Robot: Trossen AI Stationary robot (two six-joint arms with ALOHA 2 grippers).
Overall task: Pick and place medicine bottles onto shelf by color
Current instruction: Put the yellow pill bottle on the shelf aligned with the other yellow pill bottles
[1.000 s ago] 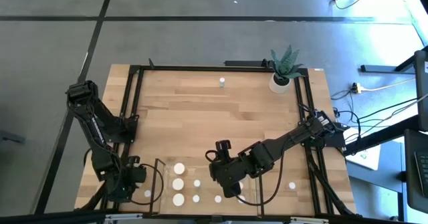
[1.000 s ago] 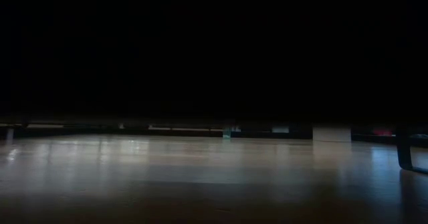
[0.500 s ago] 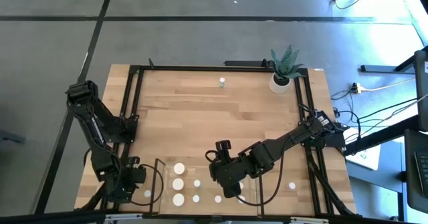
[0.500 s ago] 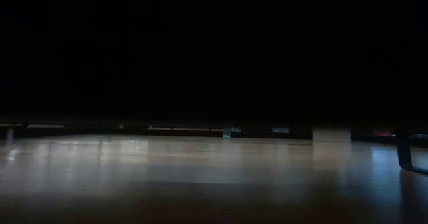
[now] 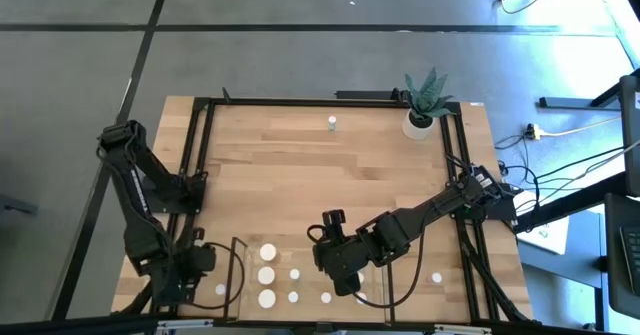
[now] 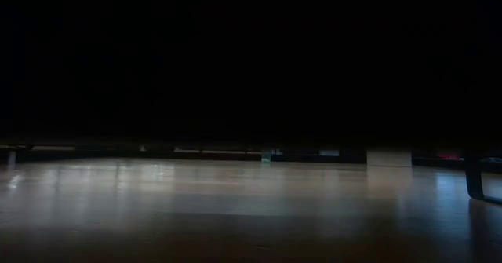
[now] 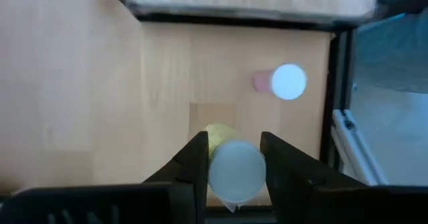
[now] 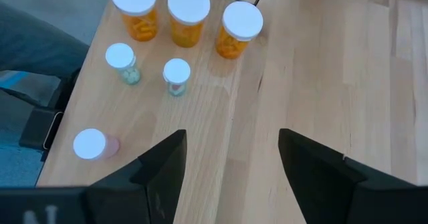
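Note:
My left gripper (image 7: 235, 158) is shut on a small bottle with a white cap (image 7: 235, 172) and a yellow body, at the table's near left corner (image 5: 188, 267), left of the shelf. A pink-bodied small bottle (image 7: 287, 81) stands on the table beside it (image 5: 221, 289). My right gripper (image 8: 231, 167) is open and empty above the light-wood shelf (image 5: 305, 257). On the shelf stand three wide orange bottles (image 8: 188, 11) and several small white-capped ones (image 8: 176, 73). My left gripper pinches the small bottle at its white cap (image 7: 212, 174) between its two fingers (image 7: 195, 162), which come from above and point down. The bottle is upright, its yellow body (image 7: 217, 136) below the cap. Its base is off the table.
One small bottle (image 5: 332, 123) stands at the table's far edge, near a white pot with a spiky plant (image 5: 422, 115). Another small bottle (image 5: 437, 277) stands on the table right of the shelf. Dark frame bars (image 5: 240, 270) edge the shelf. The low view is mostly dark.
My left arm has straightened a little, and its gripper has risen.

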